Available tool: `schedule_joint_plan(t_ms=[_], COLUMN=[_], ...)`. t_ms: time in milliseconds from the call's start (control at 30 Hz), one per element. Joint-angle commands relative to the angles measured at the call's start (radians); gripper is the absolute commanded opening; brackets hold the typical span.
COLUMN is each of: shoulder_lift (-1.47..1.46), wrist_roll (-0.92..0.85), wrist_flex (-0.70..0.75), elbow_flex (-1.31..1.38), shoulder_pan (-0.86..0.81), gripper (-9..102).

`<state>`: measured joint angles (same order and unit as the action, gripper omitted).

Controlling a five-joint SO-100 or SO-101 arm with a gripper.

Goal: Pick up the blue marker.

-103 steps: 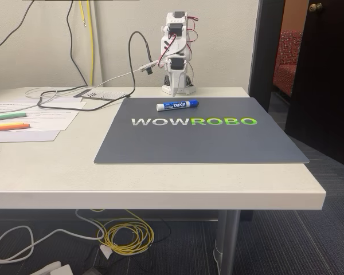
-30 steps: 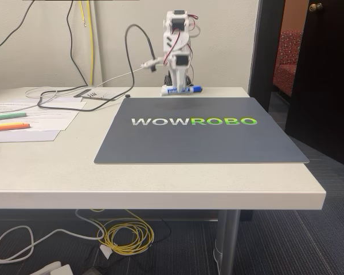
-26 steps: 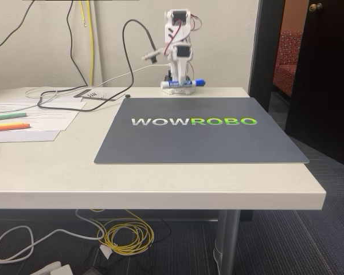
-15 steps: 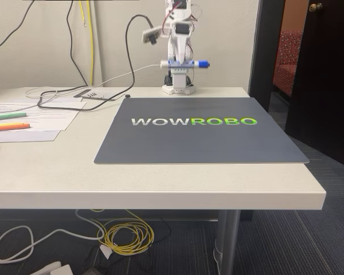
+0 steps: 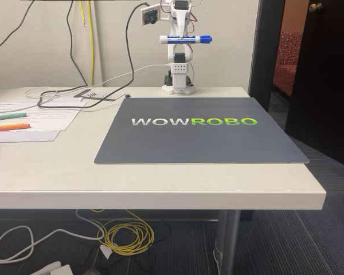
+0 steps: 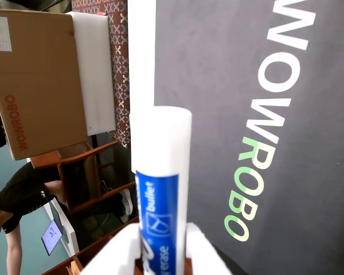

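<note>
The blue marker [image 5: 186, 39], white-barrelled with a blue label and blue cap, hangs level high above the table's far edge in the fixed view. My white gripper [image 5: 182, 39] is shut on its middle, with the arm standing upright over its base. In the wrist view the blue marker [image 6: 160, 189] runs up the picture from between my two white fingers [image 6: 203, 252], its white end uppermost, and my gripper [image 6: 159, 255] clamps it at the label. Far below lies the dark grey mat [image 6: 229, 103].
The dark mat [image 5: 200, 143] with WOWROBO lettering covers the table's right part. Papers with a green highlighter [image 5: 7, 116] and an orange highlighter [image 5: 8, 127] lie at the left. Cables [image 5: 74, 94] trail behind them. A cardboard box [image 6: 37, 80] and a person [image 6: 17, 200] appear beyond the table.
The marker lay on the mat's far edge; my gripper closed on it and has lifted it straight up, from near table level to well above the base.
</note>
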<state>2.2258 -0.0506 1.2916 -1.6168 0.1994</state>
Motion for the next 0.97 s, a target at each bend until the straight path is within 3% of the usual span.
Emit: schedule_joint_plan(t_ms=[0, 933], shoulder_lift=[0.005, 0.003], wrist_roll=[0.009, 0.005], wrist_flex=[-0.018, -0.028], elbow_flex=[0.049, 0.046], shoulder_pan=[0.006, -0.008], gripper=[2, 2])
